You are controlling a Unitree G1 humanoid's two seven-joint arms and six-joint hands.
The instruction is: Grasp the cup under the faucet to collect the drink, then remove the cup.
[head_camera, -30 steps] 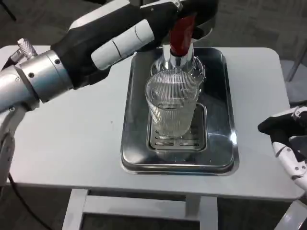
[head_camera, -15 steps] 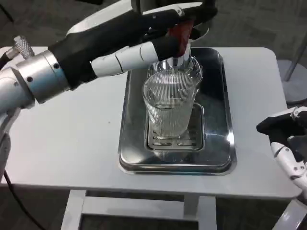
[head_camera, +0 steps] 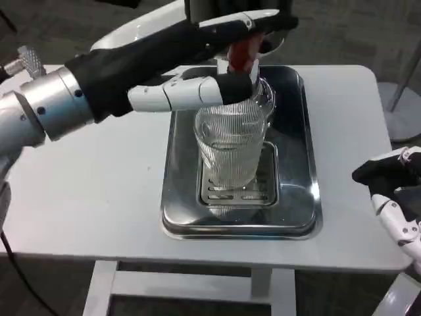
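A clear ribbed glass cup (head_camera: 230, 148) stands upright on the drip grate (head_camera: 238, 193) of a steel tray (head_camera: 299, 197), right under the faucet spout. The faucet's red handle (head_camera: 242, 49) rises behind the cup's rim. My left hand (head_camera: 197, 66) reaches in from the left above the cup and has its fingers spread around the red handle, one finger lying across above it and the others in front, just over the rim. It does not touch the cup. My right hand (head_camera: 393, 191) hangs at the table's right edge, holding nothing, well away from the tray.
The white table (head_camera: 99, 197) has bare room left and right of the tray. My left forearm (head_camera: 59, 108) crosses the table's back left. The table's front edge runs just below the tray.
My left hand's fingers have slid down and forward over the red handle, which now shows tilted between them. The cup and my right hand have stayed put. The camera shifted slightly.
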